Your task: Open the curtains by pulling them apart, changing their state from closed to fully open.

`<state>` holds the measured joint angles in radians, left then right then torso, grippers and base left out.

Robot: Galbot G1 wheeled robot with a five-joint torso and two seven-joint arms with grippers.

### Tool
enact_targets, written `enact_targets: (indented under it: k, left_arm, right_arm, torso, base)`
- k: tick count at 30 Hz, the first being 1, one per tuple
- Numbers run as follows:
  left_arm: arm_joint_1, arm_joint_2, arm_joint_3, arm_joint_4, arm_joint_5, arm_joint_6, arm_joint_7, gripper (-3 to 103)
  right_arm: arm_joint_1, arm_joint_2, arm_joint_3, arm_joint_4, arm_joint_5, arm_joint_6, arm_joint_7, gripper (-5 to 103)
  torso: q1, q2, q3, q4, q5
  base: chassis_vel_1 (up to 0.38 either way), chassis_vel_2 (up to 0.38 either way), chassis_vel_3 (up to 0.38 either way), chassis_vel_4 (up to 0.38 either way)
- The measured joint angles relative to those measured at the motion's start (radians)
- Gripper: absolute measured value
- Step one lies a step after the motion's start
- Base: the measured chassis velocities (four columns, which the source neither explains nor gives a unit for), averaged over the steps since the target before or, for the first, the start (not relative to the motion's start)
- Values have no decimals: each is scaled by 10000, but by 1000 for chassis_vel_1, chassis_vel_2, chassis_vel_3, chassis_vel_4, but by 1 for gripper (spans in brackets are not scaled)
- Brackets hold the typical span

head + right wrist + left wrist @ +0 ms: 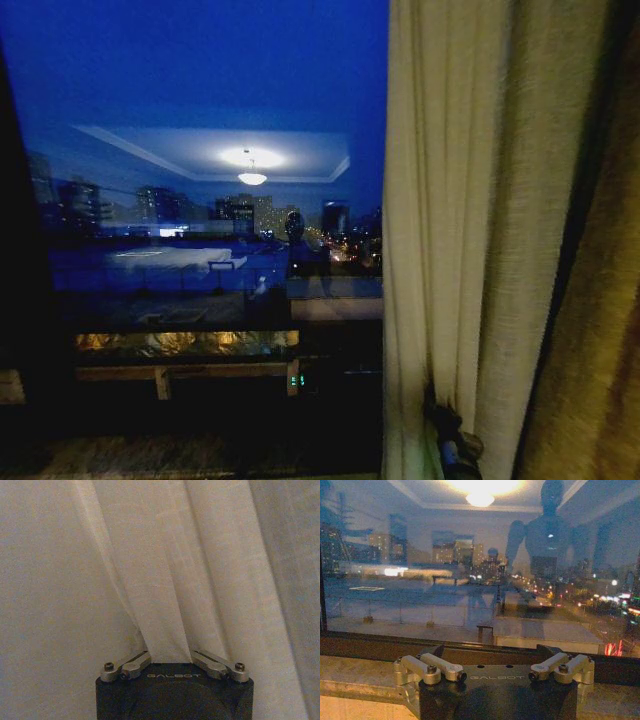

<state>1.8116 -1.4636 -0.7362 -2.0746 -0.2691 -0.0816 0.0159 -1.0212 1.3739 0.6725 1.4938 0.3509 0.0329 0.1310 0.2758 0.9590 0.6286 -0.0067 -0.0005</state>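
Observation:
A sheer cream curtain (pixel 450 200) hangs bunched in vertical pleats right of the bare window glass (pixel 200 200). Low on this panel, my right gripper (pixel 447 432) is shut on a fold of the fabric. In the right wrist view the curtain (pixel 165 580) narrows into a pinched gather that runs down between the fingers of the right gripper (pixel 171 662). My left gripper (pixel 494 669) is open with nothing in it. It hovers over the stone window sill (pixel 360 680), facing the glass.
A thick golden-brown drape (pixel 590 350) hangs at the far right, just in front of the sheer panel. The dark window frame (pixel 380 647) runs along the sill. The glass reflects the ceiling lamp (pixel 251 178) and the robot, with night city lights beyond.

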Motion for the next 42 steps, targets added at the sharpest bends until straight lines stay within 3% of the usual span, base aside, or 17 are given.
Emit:
enact_targets:
  k: [6, 18, 22, 27, 33, 38, 42]
  left_arm:
    - [-12, 33, 0, 1, -21, -1, 5, 100]
    - [67, -46, -84, 20, -55, -105, 31, 100]
    - [66, -105, -16, 45, -46, -128, 76, 100]
    - [58, -128, -23, 1, -49, -133, 247, 100]
    - [107, -47, -184, -26, -213, -149, 286, 100]
    - [118, -56, -179, -15, -223, -180, 314, 100]
    - [125, -63, -136, -2, -223, -194, 388, 100]
  right_arm:
    - [229, 0, 68, -606, 959, 253, -853, 0]
    - [775, -1, 292, -1630, 1607, 672, -729, 0]
    - [648, 4, 433, -1363, 1890, 655, -1116, 0]
    - [580, 7, 715, -969, 1947, 476, -1797, 0]
    - [479, 6, 1838, -148, 2414, -594, -3090, 0]
    - [578, 5, 2224, -202, 2542, -986, -3311, 0]
    - [842, 4, 2280, -529, 2543, -971, -2929, 0]
  torso:
    - [0, 1, 0, -1, 1]
    - [0, 1, -1, 2, 0]
    - [0, -2, 2, -3, 8]
    - [1, -4, 4, -2, 13]
    - [2, -5, 3, -1, 4]
    - [2, -5, 2, -1, 5]
    - [2, -5, 2, 2, 4]
  base:
    - [0, 0, 0, 0]
    - [0, 0, 0, 0]
    - [0, 0, 0, 0]
    - [0, 0, 0, 0]
    - [0, 0, 0, 0]
    - [0, 0, 0, 0]
    - [0, 0, 0, 0]
